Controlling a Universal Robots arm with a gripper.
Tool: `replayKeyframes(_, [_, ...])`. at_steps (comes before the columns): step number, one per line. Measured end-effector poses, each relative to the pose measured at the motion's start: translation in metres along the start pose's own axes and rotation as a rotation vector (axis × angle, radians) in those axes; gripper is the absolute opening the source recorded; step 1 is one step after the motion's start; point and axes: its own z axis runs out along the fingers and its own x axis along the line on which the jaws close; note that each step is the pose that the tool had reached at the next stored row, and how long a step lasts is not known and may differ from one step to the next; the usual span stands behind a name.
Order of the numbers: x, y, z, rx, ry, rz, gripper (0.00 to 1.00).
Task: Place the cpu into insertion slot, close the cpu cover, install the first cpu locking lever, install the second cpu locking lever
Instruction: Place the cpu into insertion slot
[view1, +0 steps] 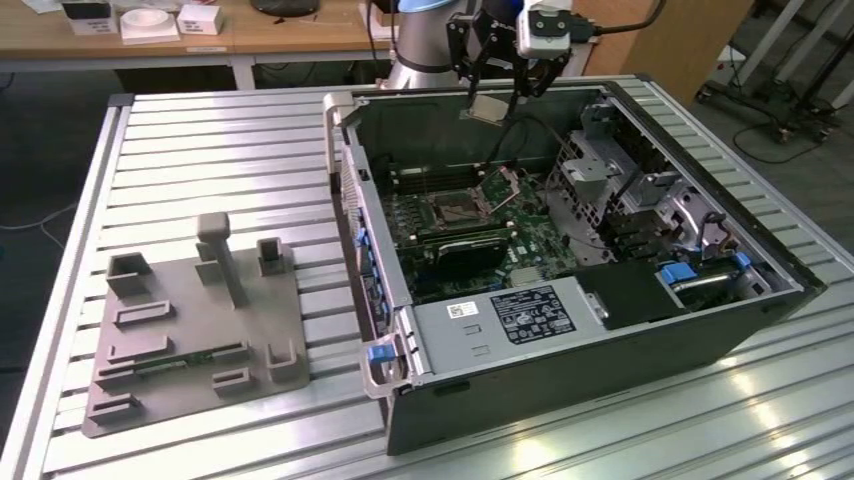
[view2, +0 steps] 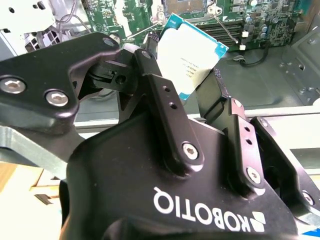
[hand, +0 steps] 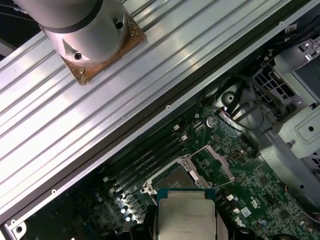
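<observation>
Small flat square cpu (view2: 192, 52), dull silver-grey on top with fine dark print and a thin teal-green edge, tilted in the second wrist view. Pinched by two opposite edges between the black fingers (view2: 167, 105), closed only to the chip's width, one fingertip on each side. In the exterior view, same cpu (view1: 485, 108) in mid-air at the upper middle of the frame, just under the fingers (view1: 475, 80), in front of the far wall of the open computer case (view1: 587, 380) and well above the green board (view1: 534, 235) inside. In the first wrist view, cpu (hand: 186, 215) metal side up, with the insertion slot (hand: 172, 180) on the board beneath, apart from it. Same insertion slot (view1: 450, 210) near the centre of the exterior frame: square, dark, ringed with silver metal, uncovered. Just beside the slot, cpu cover (hand: 218, 162) standing up on edge; thin wire locking lever (view2: 225, 29) raised off the board. Case lying open side up on the slatted metal counter (view1: 200, 150), grey fixture plate (view1: 187, 330) toward the exterior view's left, well apart from the fingers.
</observation>
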Motion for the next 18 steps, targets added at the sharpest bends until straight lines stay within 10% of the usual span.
replayKeyframes(18, [0.0000,0.0000,0.0001,-0.0012,-0.0052,0.058,0.54])
